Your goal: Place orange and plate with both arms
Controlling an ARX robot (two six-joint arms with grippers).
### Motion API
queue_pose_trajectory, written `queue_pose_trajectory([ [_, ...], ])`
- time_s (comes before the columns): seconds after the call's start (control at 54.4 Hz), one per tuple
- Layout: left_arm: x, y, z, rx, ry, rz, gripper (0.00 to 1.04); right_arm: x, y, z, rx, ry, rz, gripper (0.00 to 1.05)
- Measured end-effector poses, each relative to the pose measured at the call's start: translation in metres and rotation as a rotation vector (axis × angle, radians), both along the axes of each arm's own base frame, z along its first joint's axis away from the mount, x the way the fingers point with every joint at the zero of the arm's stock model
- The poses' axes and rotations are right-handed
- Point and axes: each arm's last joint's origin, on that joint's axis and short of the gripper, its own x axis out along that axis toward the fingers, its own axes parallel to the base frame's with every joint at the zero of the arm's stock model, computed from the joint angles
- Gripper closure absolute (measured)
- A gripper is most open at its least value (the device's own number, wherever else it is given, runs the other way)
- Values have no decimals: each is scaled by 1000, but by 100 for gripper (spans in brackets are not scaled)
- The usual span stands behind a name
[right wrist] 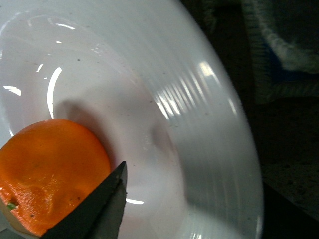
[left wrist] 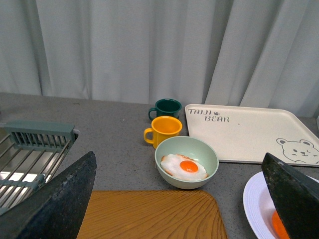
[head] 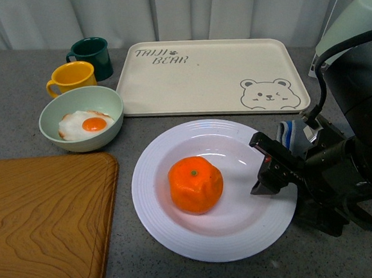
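The orange (head: pixel 196 184) sits in the middle of the white plate (head: pixel 153 203) on the grey counter, stem dot up. My right gripper (head: pixel 264 165) is open at the plate's right rim, its jaws standing above and over the rim edge, holding nothing. In the right wrist view the orange (right wrist: pixel 50 164) lies in the plate's well (right wrist: pixel 199 124) behind one dark finger (right wrist: pixel 99 211). My left gripper (left wrist: pixel 178 156) is open and empty, raised above the wooden board; past its right finger (left wrist: pixel 294 194) show the plate's edge (left wrist: pixel 254 199) and a sliver of orange (left wrist: pixel 275 225).
A cream bear-print tray (head: pixel 206 66) lies behind the plate. A pale green bowl (head: pixel 109 103) with a fried egg, a yellow mug (head: pixel 71 77) and a dark green mug (head: pixel 92 56) stand at back left. A wooden board (head: pixel 44 221) fills the front left. A dish rack (left wrist: pixel 30 149) is further left.
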Motion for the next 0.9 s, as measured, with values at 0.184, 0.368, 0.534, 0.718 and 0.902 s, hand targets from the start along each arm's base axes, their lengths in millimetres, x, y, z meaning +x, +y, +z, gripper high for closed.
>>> queue_pose_trajectory([
  [0.184,0,0,0,0,0,0,7,1,-7,2,38,25,4,87],
  [0.368,0,0,0,0,0,0,7,4,-10,12,81,-8,9,93],
  [0.534,0,0,0,0,0,0,7,2,-10,21,137,-70,18,99],
  [0.718,0,0,0,0,0,0,7,-5,-13,20,187,-138,-5,101],
  [0.902,0,0,0,0,0,0,7,-8,-17,21,251,-217,-29,101],
])
